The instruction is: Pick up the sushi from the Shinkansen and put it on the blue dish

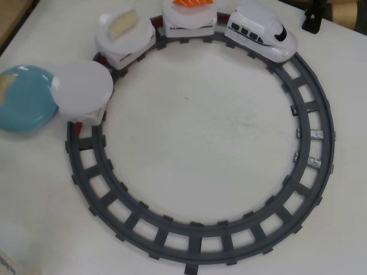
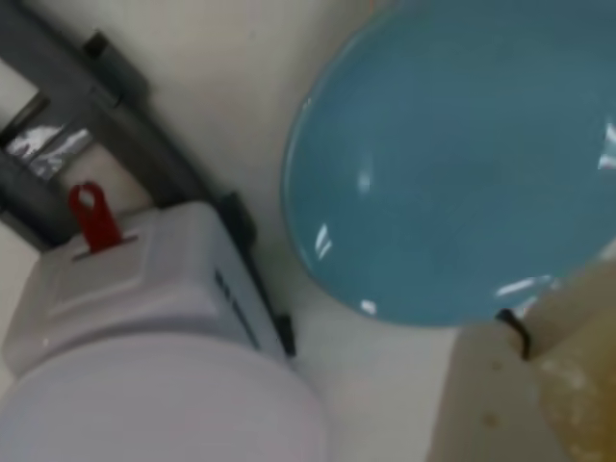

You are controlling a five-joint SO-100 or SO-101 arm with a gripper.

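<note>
The white Shinkansen (image 1: 262, 35) stands on the grey ring track (image 1: 195, 232) at the top right and tows cars with white plates. The last car's plate (image 1: 83, 86) is bare and sits next to the blue dish (image 1: 26, 100). A yellowish piece, apparently the sushi (image 1: 6, 83), shows at the dish's left edge, cut off by the frame. In the wrist view the blue dish (image 2: 462, 164) fills the upper right. A blurred yellowish thing (image 2: 582, 385), apparently the sushi, lies at the bottom right beside a pale surface that looks like my gripper (image 2: 525, 404). Its jaws cannot be made out.
A pale cream sushi (image 1: 123, 26) lies on the second car's plate, and an orange salmon piece (image 1: 194, 3) on the car behind the train. In the wrist view the last car (image 2: 144, 289) with its red hook (image 2: 91, 217) sits lower left. A black stand (image 1: 314, 17) is top right.
</note>
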